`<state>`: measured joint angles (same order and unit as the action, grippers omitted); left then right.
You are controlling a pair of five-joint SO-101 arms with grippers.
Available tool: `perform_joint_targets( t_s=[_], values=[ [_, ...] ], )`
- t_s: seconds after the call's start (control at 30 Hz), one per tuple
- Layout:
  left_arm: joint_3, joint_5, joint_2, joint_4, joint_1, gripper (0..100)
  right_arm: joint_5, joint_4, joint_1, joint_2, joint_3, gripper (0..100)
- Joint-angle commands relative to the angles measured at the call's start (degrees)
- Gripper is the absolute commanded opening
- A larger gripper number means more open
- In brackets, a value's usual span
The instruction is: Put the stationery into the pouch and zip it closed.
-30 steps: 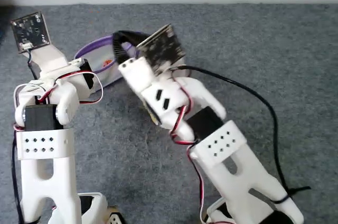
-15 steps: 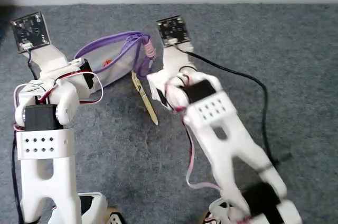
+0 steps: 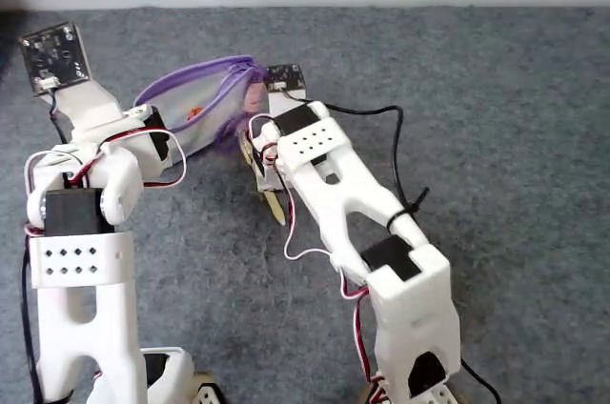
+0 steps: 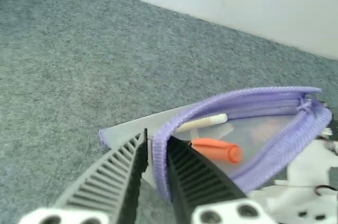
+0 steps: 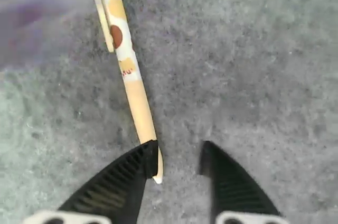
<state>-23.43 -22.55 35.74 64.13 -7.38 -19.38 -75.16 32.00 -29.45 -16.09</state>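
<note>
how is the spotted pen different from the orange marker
The spotted pen is cream with brown and yellow spots; the orange marker is plain orange. The pen lies on the grey mat outside the pouch; the marker is inside it. Both lie on their sides.

Soft, even light falls from above on the grey carpet (image 3: 534,137). The right arm (image 3: 334,175) shows bright white without harsh glare. Shadows stay faint, with only a dim patch under the pouch (image 3: 205,104). The carpet's far left corner lies in gloom.
</note>
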Motion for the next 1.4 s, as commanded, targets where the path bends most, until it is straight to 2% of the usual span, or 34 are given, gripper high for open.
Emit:
perform_joint_targets(
  t_s=[0.0, 0.23, 0.67, 0.73, 0.9, 1.07, 1.37],
  values=[
    [0.6, 0.6, 0.9, -1.4, -0.2, 1, -0.7, -1.0, 1.3, -1.1, -2.9, 18.3],
    [0.6, 0.4, 0.8, -1.5, 0.1, 1, -4.8, -0.9, 2.8, -4.2, -3.1, 18.3],
    [0.6, 0.5, 0.8, -1.5, -0.1, 1, -4.7, 2.7, 5.1, -8.3, -3.0, 18.1],
    [0.6, 0.5, 0.8, -1.5, -0.1, 1, -4.7, 2.7, 5.3, -8.8, -3.0, 15.5],
    [0.6, 0.4, 0.8, -1.5, -0.1, 1, -4.7, 2.4, 5.2, -10.3, -3.0, 0.9],
    [0.6, 0.5, 0.8, -1.5, -0.1, 1, -4.5, 2.1, 4.8, -10.8, -3.0, 0.9],
    [0.6, 0.6, 0.8, -1.5, -0.2, 1, -4.7, -10.8, 1.1, -10.3, -3.0, 0.9]
  ],
)
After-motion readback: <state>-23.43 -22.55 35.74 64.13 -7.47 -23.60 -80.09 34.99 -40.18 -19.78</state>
